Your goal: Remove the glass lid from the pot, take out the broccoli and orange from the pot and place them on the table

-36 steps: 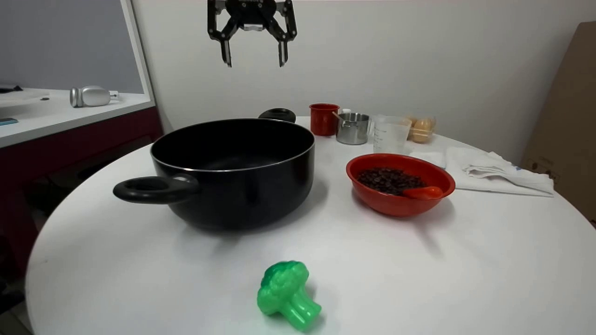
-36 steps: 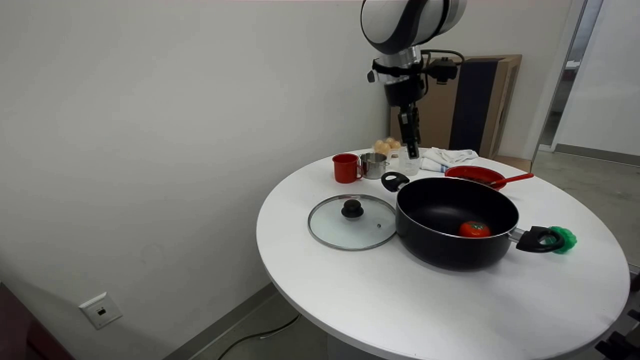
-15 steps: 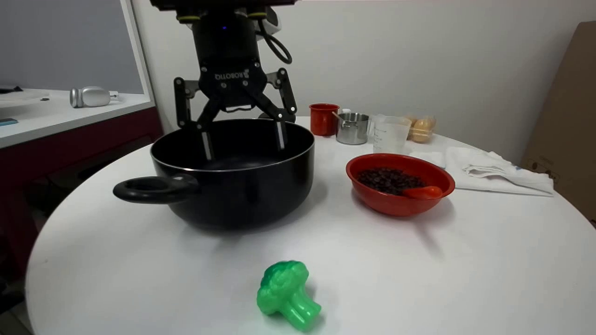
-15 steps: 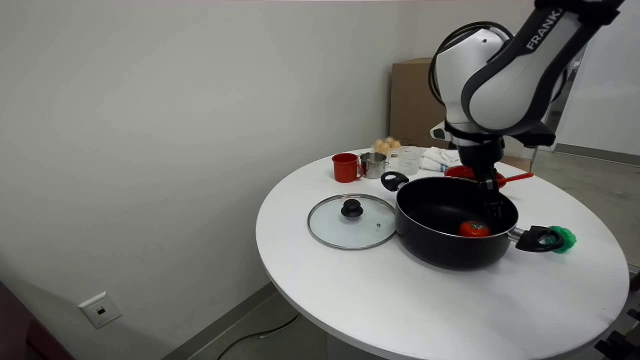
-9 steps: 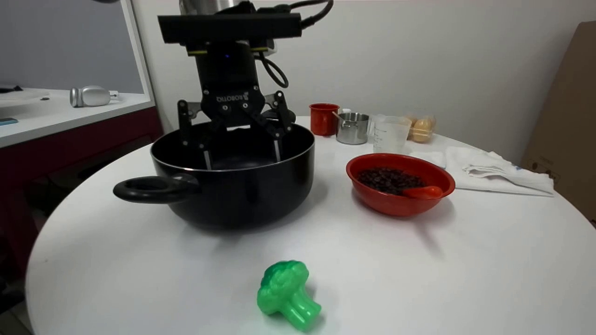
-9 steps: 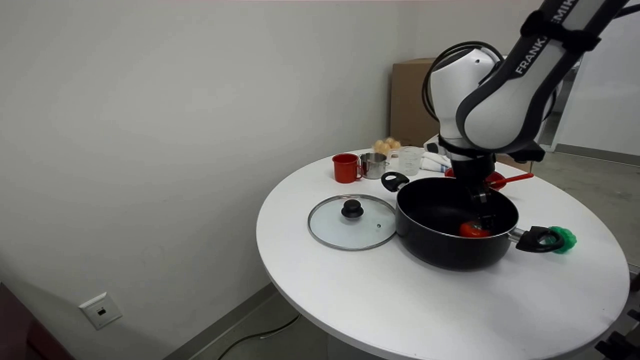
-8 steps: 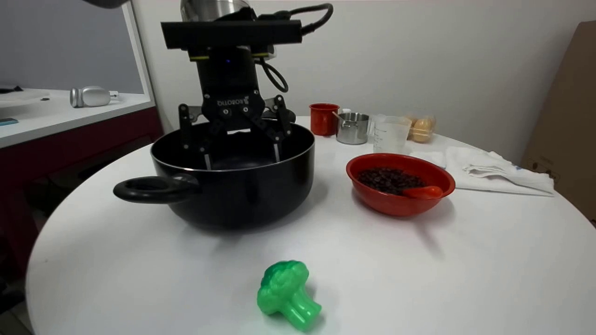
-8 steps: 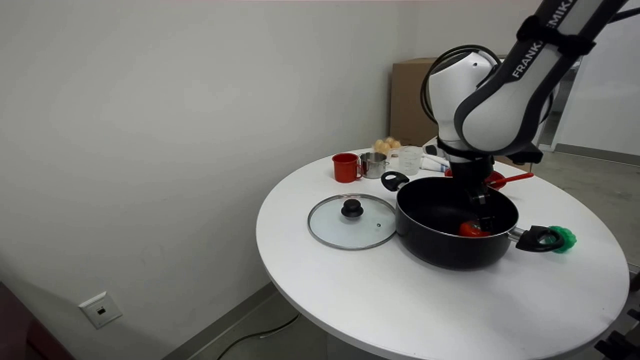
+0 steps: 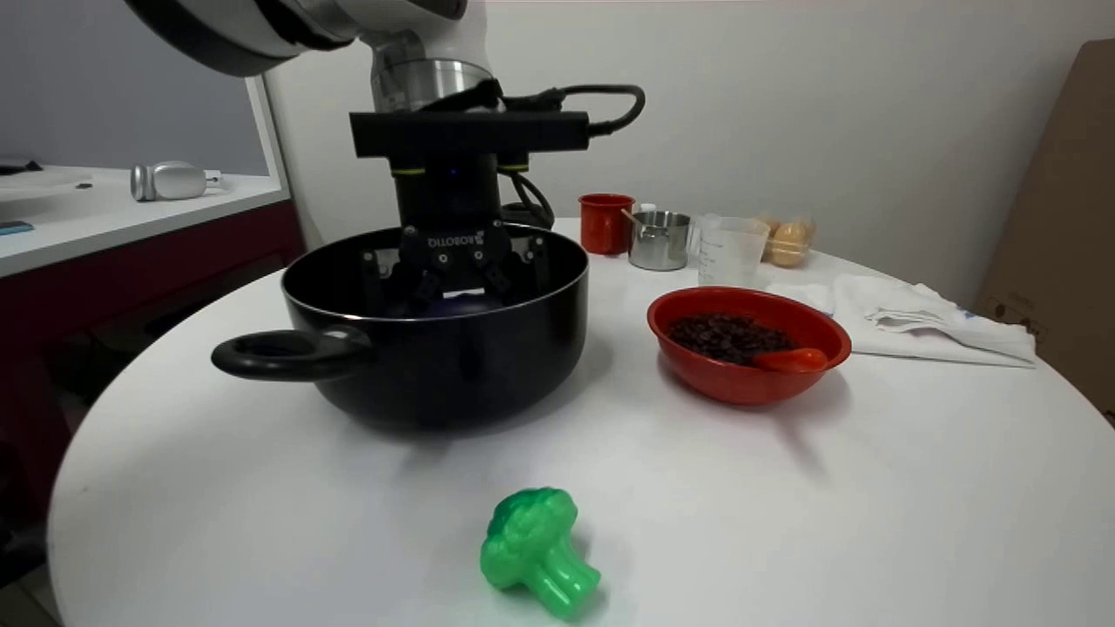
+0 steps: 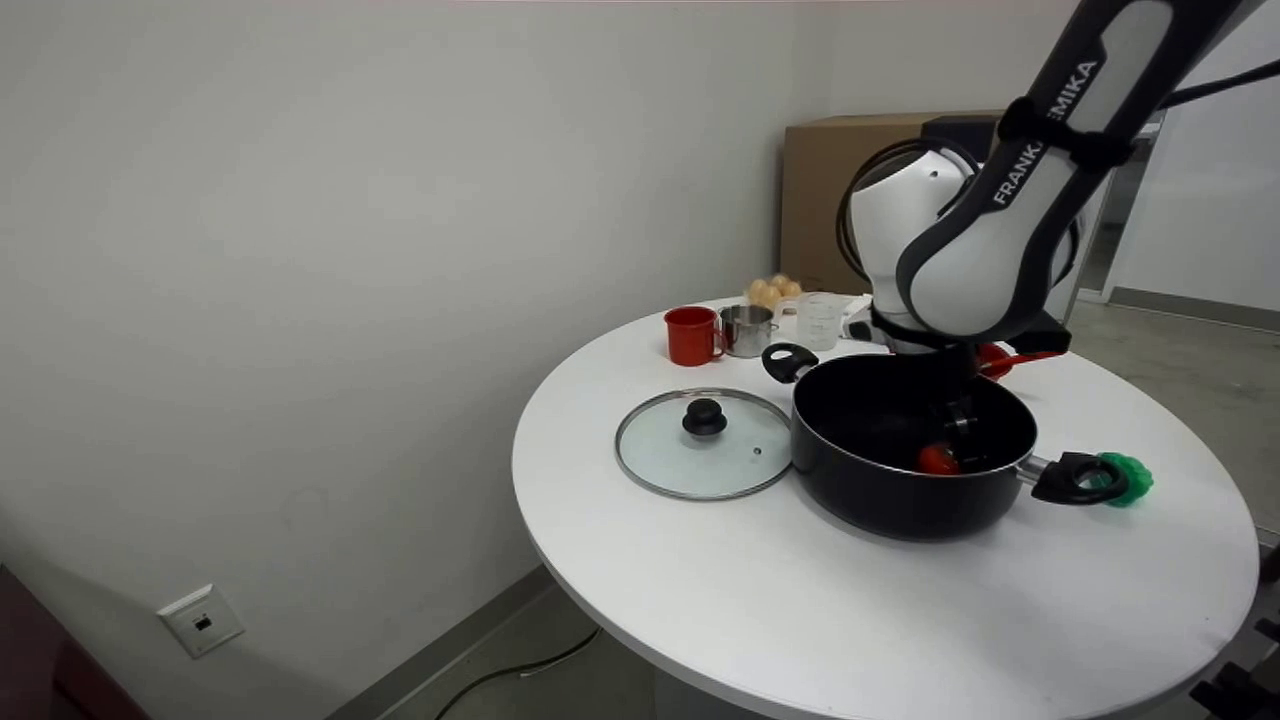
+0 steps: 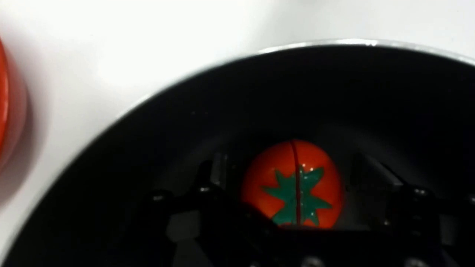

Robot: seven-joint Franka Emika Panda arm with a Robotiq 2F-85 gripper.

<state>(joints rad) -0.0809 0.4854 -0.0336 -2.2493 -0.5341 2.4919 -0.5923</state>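
The tomato (image 10: 937,460) lies in the pot (image 9: 462,374), between the unclenched jaws of the pincer (image 11: 293,167). Just beside the pot, the lid (image 10: 690,455) rests knob up on the worktop (image 9: 740,514); near the pot, too, are the broccoli (image 9: 536,549) and a red bowl (image 9: 732,383).

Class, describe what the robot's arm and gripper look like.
The arm is rounded, white and black, with white FRANKA EMIKA lettering, a silver collar and looping black cables. The gripper is black and jointed, with white ROBOTIQ lettering; above it sit a black bar and yellowish strips.
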